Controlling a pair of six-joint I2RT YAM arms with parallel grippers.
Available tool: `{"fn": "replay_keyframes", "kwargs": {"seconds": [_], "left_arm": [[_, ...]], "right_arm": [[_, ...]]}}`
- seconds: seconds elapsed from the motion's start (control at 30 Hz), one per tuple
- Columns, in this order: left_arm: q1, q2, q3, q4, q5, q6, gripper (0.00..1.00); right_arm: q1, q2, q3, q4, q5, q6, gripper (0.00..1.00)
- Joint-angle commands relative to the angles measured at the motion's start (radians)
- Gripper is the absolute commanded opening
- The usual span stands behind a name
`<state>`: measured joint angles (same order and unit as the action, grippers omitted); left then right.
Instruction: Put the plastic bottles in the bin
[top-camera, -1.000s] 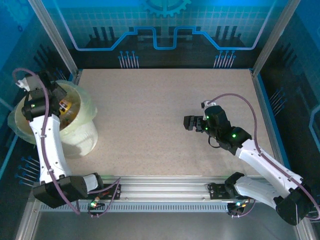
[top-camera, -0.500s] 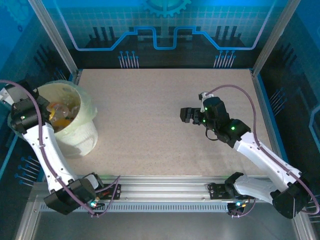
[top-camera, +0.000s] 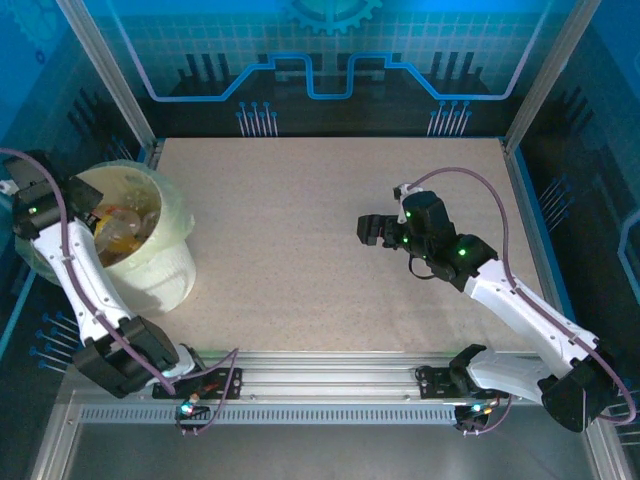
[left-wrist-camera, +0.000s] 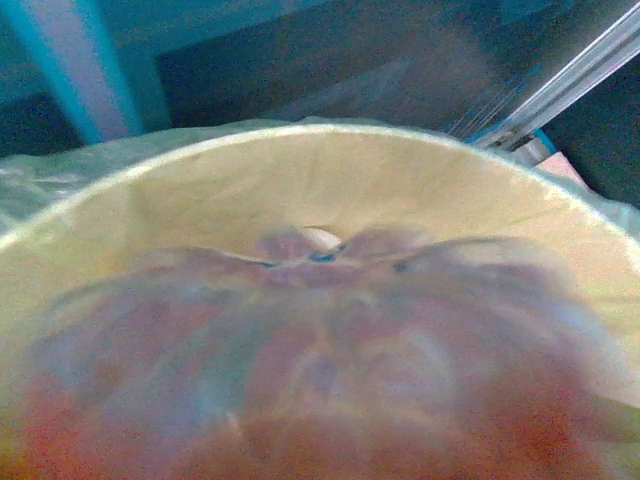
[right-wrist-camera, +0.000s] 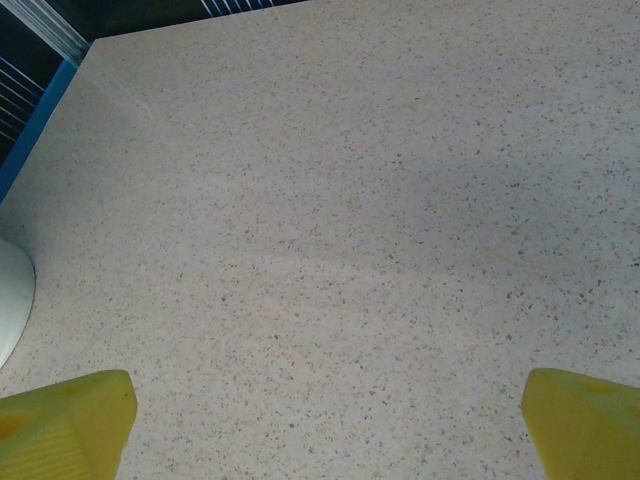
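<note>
My right pincer (top-camera: 368, 232) stands wide open at 3 o'clock over the table (top-camera: 300, 200). My left pincer (top-camera: 62, 203) is at the bin (top-camera: 155, 272), 9 o'clock; I cannot tell its state. The plastic bottles (top-camera: 125, 222) lie inside the bin.

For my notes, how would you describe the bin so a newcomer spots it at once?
Start at the beige table and go to its left edge. There stands the bin, a round cream bucket lined with a thin clear bag, plastic bottles piled inside. Its round, pale wall sets it apart from the white-and-black left arm beside it.
</note>
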<state>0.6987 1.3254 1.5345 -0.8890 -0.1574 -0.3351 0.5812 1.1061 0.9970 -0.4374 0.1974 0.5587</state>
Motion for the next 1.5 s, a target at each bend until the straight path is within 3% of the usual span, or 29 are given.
{"fn": "replay_keyframes", "kwargs": {"seconds": [0.0,0.07,0.27,0.37,0.53,0.7,0.77,0.93,1.0,1.17,1.3,1.47], "left_arm": [[0.008,0.011,0.126,-0.065,0.063,0.015,0.91],[0.008,0.010,0.176,-0.078,0.084,0.009,0.99],[-0.014,-0.084,0.240,-0.073,0.131,-0.037,0.99],[-0.079,-0.142,0.232,-0.056,0.155,-0.039,0.99],[-0.237,-0.275,0.052,0.160,0.420,-0.079,0.99],[-0.495,-0.402,-0.243,0.534,0.606,-0.157,0.99],[-0.580,-0.397,-0.318,0.600,0.628,-0.144,0.99],[-0.709,-0.378,-0.530,0.749,0.579,-0.103,0.99],[-0.716,-0.365,-0.659,0.881,0.585,-0.099,0.99],[-0.716,-0.290,-0.847,0.993,0.420,-0.033,0.99],[-0.714,-0.240,-0.933,1.015,0.245,0.067,0.99],[-0.711,-0.202,-0.991,1.038,0.141,0.161,0.99]], "right_arm": [[-0.012,-0.025,0.016,-0.018,0.005,0.014,1.00],[-0.011,-0.035,0.009,-0.019,0.014,0.012,1.00],[-0.011,-0.073,-0.012,-0.026,0.053,0.002,1.00],[-0.012,-0.096,-0.021,-0.033,0.090,-0.015,1.00],[-0.016,-0.162,-0.052,-0.027,0.178,-0.052,1.00],[-0.042,-0.235,-0.096,-0.021,0.274,-0.100,1.00],[-0.063,-0.258,-0.112,-0.017,0.301,-0.124,1.00],[-0.163,-0.299,-0.218,0.000,0.351,-0.187,1.00],[-0.225,-0.311,-0.279,0.032,0.361,-0.200,1.00],[-0.381,-0.319,-0.436,0.167,0.332,-0.287,1.00],[-0.514,-0.298,-0.540,0.280,0.209,-0.362,1.00],[-0.649,-0.254,-0.641,0.485,0.039,-0.309,1.00]]}}
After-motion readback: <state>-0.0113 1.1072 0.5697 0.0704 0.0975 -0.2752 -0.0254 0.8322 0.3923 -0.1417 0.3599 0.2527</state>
